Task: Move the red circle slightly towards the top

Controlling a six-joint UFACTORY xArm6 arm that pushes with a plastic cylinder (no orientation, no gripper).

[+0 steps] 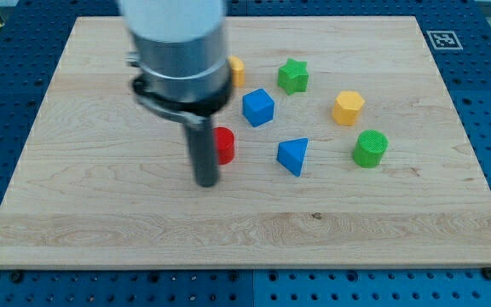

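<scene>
**Tip beside the red circle**

My tip [205, 182] sits left of centre on the pale wooden tabletop [101, 213], just lower-left of the red circular block [224, 145], which my rod partly hides. I carry no gripper. A yellow block [237, 72] peeks out behind my arm. Rightward lie a blue cube [258, 107], a blue triangular block [293, 155], a green star [293, 76], a yellow hexagonal block [348, 108] and a green cylinder [370, 148].
</scene>
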